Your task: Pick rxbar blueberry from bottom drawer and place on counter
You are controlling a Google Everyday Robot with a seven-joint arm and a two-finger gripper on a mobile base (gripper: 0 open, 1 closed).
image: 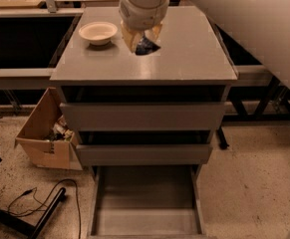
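End effector (142, 40) above the grey cabinet's top surface (194, 59), pointing down from high up near its front edge. Tan fingers (130, 38) clenched on the rxbar blueberry (147, 47). The dark blue wrapper shows between and just below the fingertips. The bar's lower end hangs well clear of the surface.

White arm (224, 14) enters from the top right corner of the view and crosses over the back right corner of the surface.

Pale bowl (98, 32) stands upright near the back left corner of the surface, just to the left of the end effector and apart from it. Rest of the surface is smooth and faintly glossy.

Below the front edge, two upper drawers show plain flat fronts: top one (142, 116), second one (144, 154). Bottom drawer (144, 193) is pulled out toward the camera, with its bare grey floor and low side walls in view.

On the speckled floor left of the cabinet is an open cardboard box (37, 128) with small items inside, too jumbled to tell apart. It sits just beside the cabinet's left side. A dark cable (60, 195) loops near the bottom left corner of the view.
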